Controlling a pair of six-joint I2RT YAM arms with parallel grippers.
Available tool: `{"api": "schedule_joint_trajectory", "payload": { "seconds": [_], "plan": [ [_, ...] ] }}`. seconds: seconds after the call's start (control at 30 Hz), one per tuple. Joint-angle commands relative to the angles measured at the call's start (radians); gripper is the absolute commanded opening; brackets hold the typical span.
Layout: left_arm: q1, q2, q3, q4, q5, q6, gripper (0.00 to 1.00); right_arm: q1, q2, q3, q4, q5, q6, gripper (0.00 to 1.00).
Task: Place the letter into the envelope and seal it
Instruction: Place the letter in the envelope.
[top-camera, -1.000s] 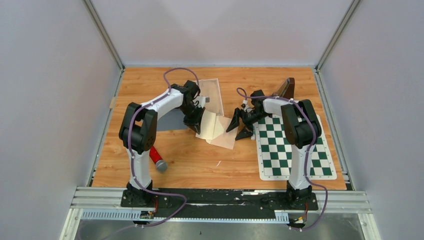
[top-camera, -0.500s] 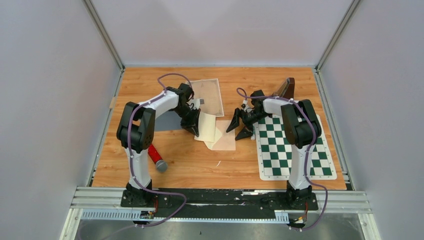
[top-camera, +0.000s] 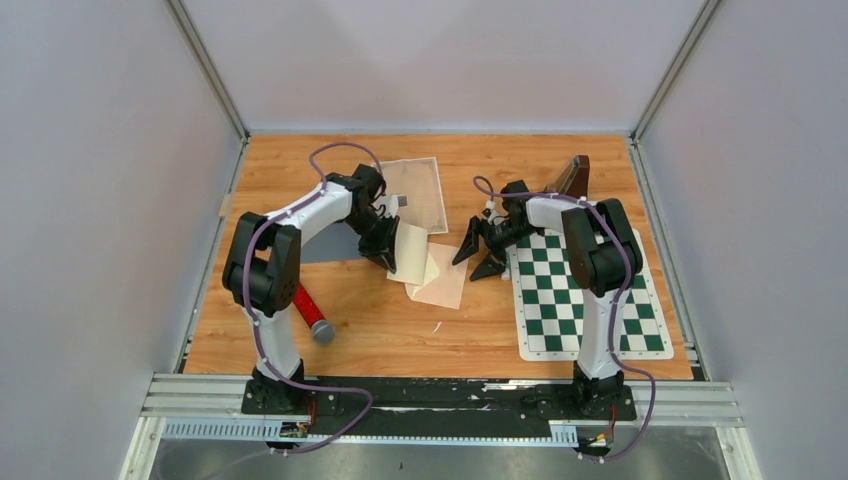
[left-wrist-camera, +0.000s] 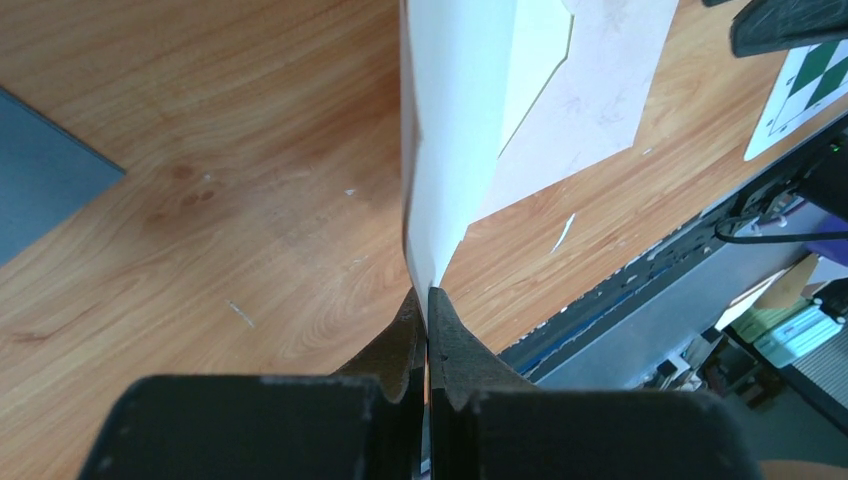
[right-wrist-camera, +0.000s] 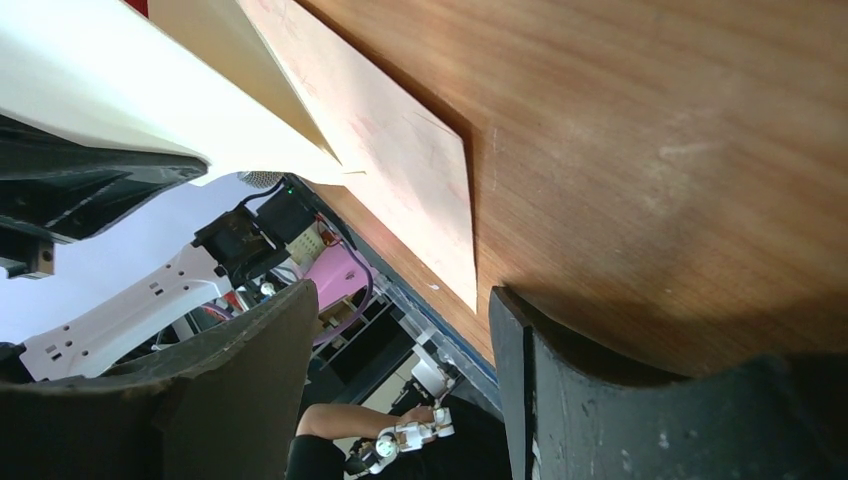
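Envelope lies flat on the table, tan and limp. We judge it light and apt to slide. Letter, overlapping it at its 10 o'clock, looks thin and floppy, best pinched at an edge. Our left gripper is clamped on its corner. Our right gripper, at the envelope's 2 o'clock, stands apart and empty.

The left arm reaches forward and bends to the right, with its wrist turned down. Its jaws are pressed together on a corner of the letter. The right arm bends to the left, and its jaws stand wide apart, holding nothing.
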Motion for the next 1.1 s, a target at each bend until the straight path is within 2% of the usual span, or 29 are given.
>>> {"api": "schedule_joint_trajectory", "payload": {
  "seconds": [0.0, 0.37, 0.53, 0.7, 1.07],
  "plan": [
    [-0.022, -0.026, -0.025, 0.021, -0.014, 0.008, 0.00, 0.008, 0.062, -0.035, 0.058, 0.113, 0.003, 0.65],
    [-0.042, -0.007, -0.054, 0.006, 0.032, 0.015, 0.00, 0.009, 0.097, -0.078, 0.108, 0.058, 0.094, 0.64],
    [-0.042, 0.012, -0.081, 0.039, 0.054, -0.028, 0.00, 0.010, 0.109, -0.086, 0.123, 0.041, 0.118, 0.62],
    [-0.035, 0.043, -0.095, 0.078, 0.086, -0.080, 0.00, 0.009, 0.111, -0.105, 0.134, 0.031, 0.130, 0.54],
    [0.033, 0.070, -0.146, 0.156, 0.172, -0.135, 0.00, 0.002, 0.080, -0.106, 0.146, -0.026, 0.095, 0.44]
  ]
}}
